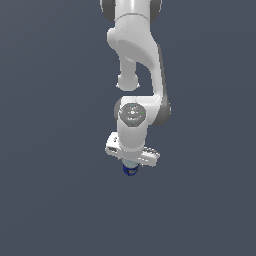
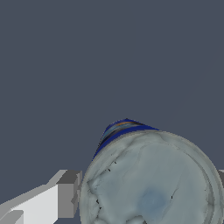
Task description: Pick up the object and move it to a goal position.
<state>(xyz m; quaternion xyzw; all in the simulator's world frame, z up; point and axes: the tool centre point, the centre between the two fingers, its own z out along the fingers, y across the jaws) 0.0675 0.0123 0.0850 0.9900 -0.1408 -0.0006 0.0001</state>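
Note:
The object (image 1: 131, 171) is a small can with a dark blue side, and only its lower part shows under the white hand in the exterior view. My gripper (image 1: 131, 166) sits straight over it. The lower right of the wrist view is taken up by the object's (image 2: 151, 183) silvery-grey round top, with a strip of blue side beyond it. One grey finger pad (image 2: 70, 194) lies against one side of the can. A sliver of the other finger (image 2: 222, 175) shows at the opposite side. The gripper (image 2: 148, 188) looks shut on the can.
A plain dark grey surface (image 1: 50, 200) spreads all around. The white arm (image 1: 137, 55) reaches down from the exterior view's top centre. No goal marker or other object shows.

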